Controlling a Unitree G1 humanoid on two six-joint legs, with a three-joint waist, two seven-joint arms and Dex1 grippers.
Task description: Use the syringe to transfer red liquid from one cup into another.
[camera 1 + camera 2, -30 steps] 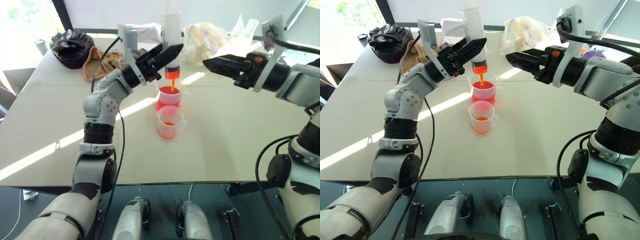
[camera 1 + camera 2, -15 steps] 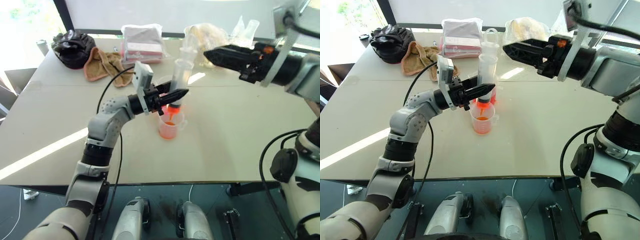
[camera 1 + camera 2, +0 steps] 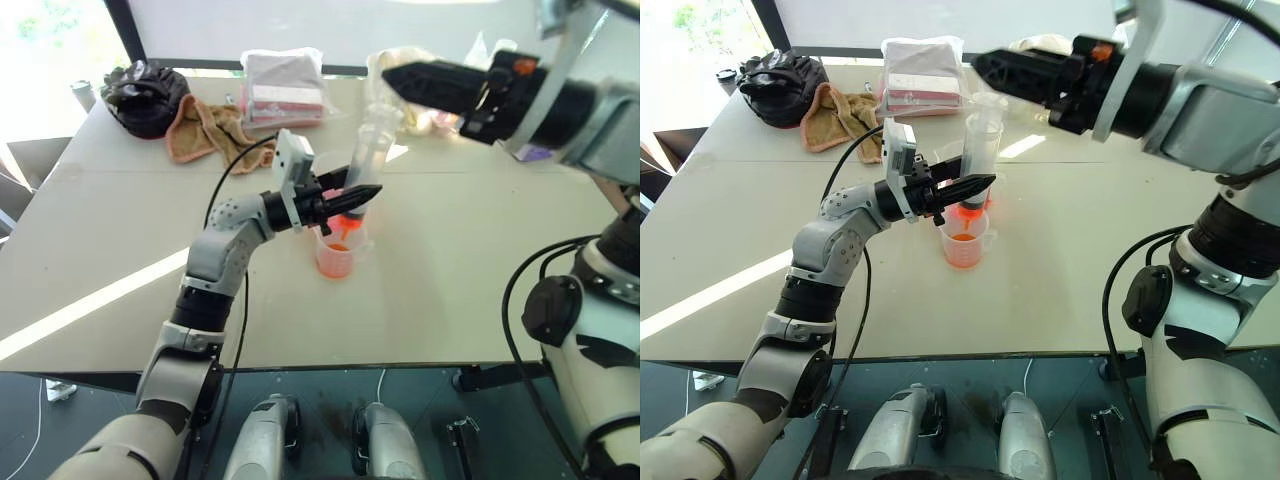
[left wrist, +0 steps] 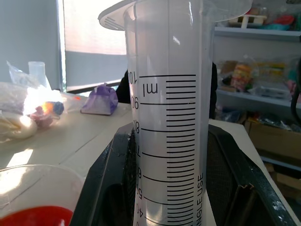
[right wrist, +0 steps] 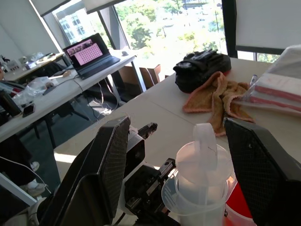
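I have the left gripper [image 3: 975, 184] pinching the syringe [image 3: 372, 140] by its barrel, tip over the small cup [image 3: 963, 238] so the red liquid [image 3: 962, 250] lands inside. The big cup [image 4: 33, 197] sits just behind it. Right gripper [image 5: 176, 155] hangs spread above the plunger [image 5: 205, 141], with free room overhead.

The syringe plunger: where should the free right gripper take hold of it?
By the white plunger head standing above the syringe barrel's flange, coming down from above. The left gripper already clamps the lower barrel, so the top is the exposed part, and the right gripper hovers open just over it.
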